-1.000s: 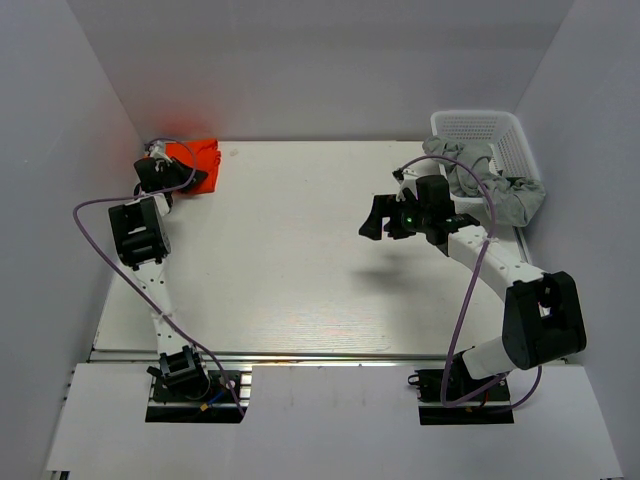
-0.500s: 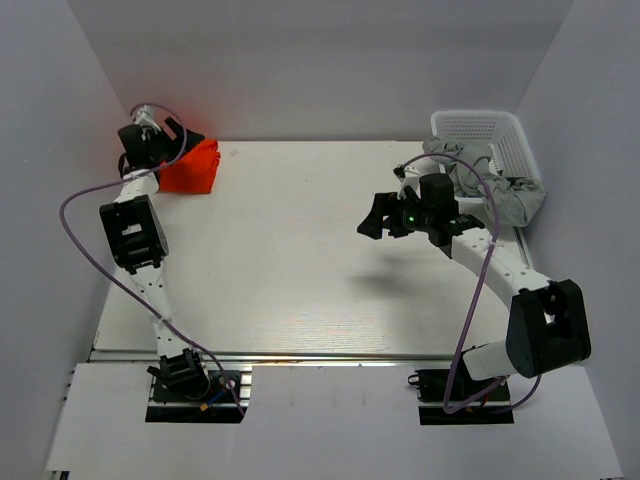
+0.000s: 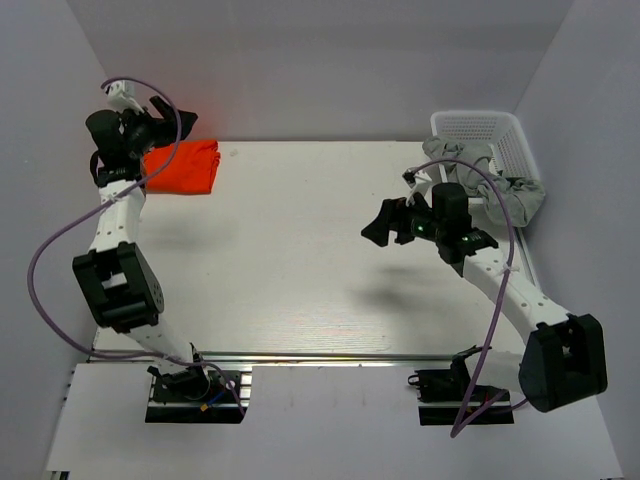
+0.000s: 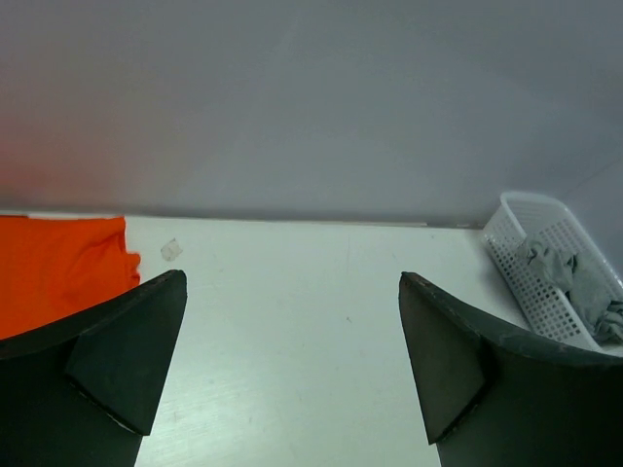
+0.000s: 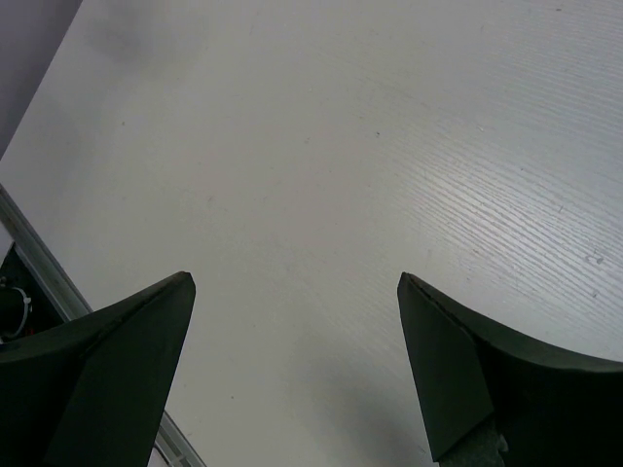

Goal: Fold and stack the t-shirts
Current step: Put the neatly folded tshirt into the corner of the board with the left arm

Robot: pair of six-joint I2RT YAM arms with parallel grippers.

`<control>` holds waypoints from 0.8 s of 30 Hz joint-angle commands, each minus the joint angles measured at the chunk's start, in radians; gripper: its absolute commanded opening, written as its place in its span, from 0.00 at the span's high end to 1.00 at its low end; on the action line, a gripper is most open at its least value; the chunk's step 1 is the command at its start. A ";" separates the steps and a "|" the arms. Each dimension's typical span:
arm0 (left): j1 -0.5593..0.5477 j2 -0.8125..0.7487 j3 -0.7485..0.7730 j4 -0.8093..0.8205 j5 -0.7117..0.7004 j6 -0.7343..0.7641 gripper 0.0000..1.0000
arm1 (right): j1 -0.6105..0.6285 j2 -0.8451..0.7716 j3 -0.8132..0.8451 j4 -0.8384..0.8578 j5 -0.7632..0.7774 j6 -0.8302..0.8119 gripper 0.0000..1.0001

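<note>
An orange-red t-shirt lies folded into a flat, compact shape at the far left corner of the white bench, seemingly parked there to start the stack and keep the middle free. The left claw hangs above its left side, spread wide and gripping nothing; its wrist view shows only bench between the fingers. It sits close to the left wall and the back wall, so its free path looks to be rightward and toward the near side. At the far right, grey t-shirts are heaped in a white lattice basket, spilling over its near rim. The right claw hovers just left of them, also spread and carrying nothing. The broad middle of the bench between the arms offers room for laying out a shirt.
</note>
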 commanded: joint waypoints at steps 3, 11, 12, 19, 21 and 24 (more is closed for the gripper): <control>0.000 -0.182 -0.173 0.074 -0.019 0.063 0.00 | 0.000 -0.078 -0.063 0.063 -0.017 -0.016 0.10; 0.018 -0.093 -0.138 0.103 0.127 0.008 0.00 | -0.003 -0.095 -0.088 0.063 -0.020 -0.028 0.10; 0.018 -0.050 -0.129 0.112 0.127 0.007 0.00 | 0.000 -0.092 -0.085 0.065 -0.019 -0.025 0.10; 0.027 0.235 0.023 0.326 0.209 -0.120 0.00 | -0.001 -0.069 -0.069 0.053 0.004 -0.030 0.10; 0.036 0.388 0.160 0.306 0.241 -0.120 0.01 | -0.001 -0.048 -0.052 0.049 0.010 -0.031 0.10; 0.037 0.569 0.329 0.289 0.270 -0.178 0.03 | -0.001 -0.022 -0.032 0.013 0.027 -0.022 0.10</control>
